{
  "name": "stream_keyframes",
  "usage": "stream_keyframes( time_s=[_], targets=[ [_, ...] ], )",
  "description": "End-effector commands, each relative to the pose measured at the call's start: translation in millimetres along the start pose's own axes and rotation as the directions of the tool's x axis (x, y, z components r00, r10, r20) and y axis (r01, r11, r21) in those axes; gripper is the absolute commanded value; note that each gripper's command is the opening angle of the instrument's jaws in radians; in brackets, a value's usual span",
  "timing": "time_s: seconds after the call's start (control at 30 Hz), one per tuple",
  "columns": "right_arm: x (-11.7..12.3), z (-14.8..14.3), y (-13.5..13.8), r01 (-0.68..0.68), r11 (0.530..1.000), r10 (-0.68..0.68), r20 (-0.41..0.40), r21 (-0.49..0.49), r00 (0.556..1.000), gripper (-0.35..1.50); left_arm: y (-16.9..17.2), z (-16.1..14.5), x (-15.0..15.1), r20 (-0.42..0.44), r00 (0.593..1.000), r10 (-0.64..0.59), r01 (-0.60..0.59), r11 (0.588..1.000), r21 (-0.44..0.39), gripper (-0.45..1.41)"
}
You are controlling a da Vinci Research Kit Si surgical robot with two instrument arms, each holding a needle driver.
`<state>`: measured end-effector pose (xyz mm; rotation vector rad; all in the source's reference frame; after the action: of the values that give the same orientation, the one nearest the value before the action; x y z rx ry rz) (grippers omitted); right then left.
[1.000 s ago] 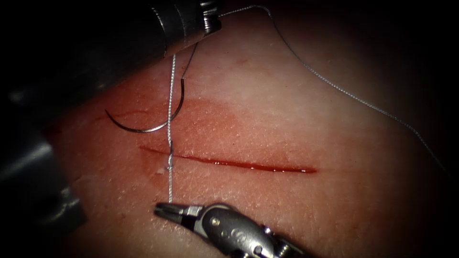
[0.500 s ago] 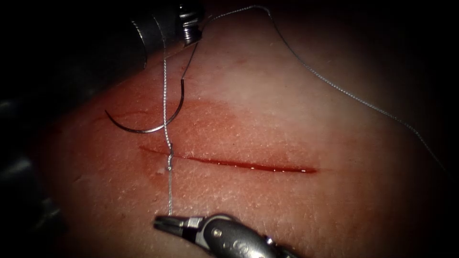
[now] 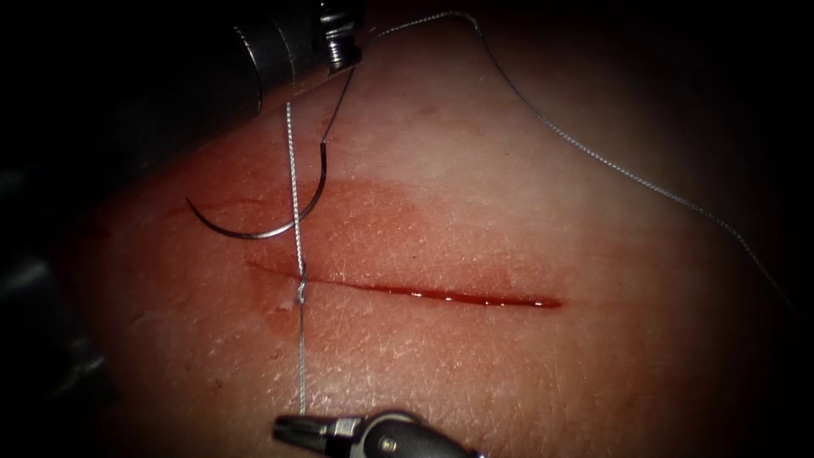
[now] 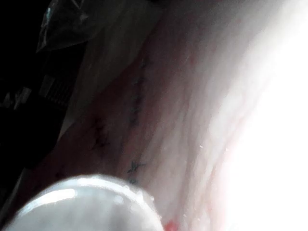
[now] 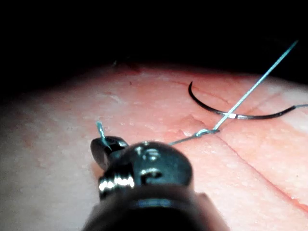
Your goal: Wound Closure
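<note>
Closest to the scope, the right tool (image 3: 292,427) sits at the bottom edge, jaws clenched on the short end of the thread (image 3: 301,356), which runs straight up to a small knot (image 3: 300,291) at the left end of the cut (image 3: 424,293). Compared with a second ago this tool has slid lower, and the strand looks taut, so I'd call it snugging the knot down. To do that well, I reckon the pull should stay even on both ends and level with the skin, so the knot seats flat and doesn't lift the edges.

Past the knot, the other strand climbs to the left tool (image 3: 339,55) up top; its tip is hidden in shadow, so I can't tell how its jaws stand. The needle (image 3: 263,222) lies loose on the tissue (image 3: 509,195) above the cut near its left end, not in the flesh, neither tool holding it. Its thread loops off far right.

The surface is pale, pebbly skin, stained with red fluid (image 3: 356,220) around the cut, glossy wet along the slit. Beyond that, the room is dark.
</note>
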<state>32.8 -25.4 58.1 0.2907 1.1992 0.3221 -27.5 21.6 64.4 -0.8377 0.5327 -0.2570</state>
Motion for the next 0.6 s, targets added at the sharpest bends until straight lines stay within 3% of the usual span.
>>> stream_keyframes(
  time_s=[0.03,0.6],
  targets=[
    [0.9,0.3,0.3,0.003,1.0,-0.003,-0.004,0.0,1.0,-0.35,1.5,0.2,-0.4,-0.002,1.0,-0.006,0.006,1.0,-0.008,-0.45],
    [0.5,0.9,-1.9,-0.015,0.999,0.015,-0.001,0.03,1.0,-0.35,1.6,0.2,-0.4,-0.016,1.0,-0.009,0.009,1.0,-0.019,-0.45]
  ],
)
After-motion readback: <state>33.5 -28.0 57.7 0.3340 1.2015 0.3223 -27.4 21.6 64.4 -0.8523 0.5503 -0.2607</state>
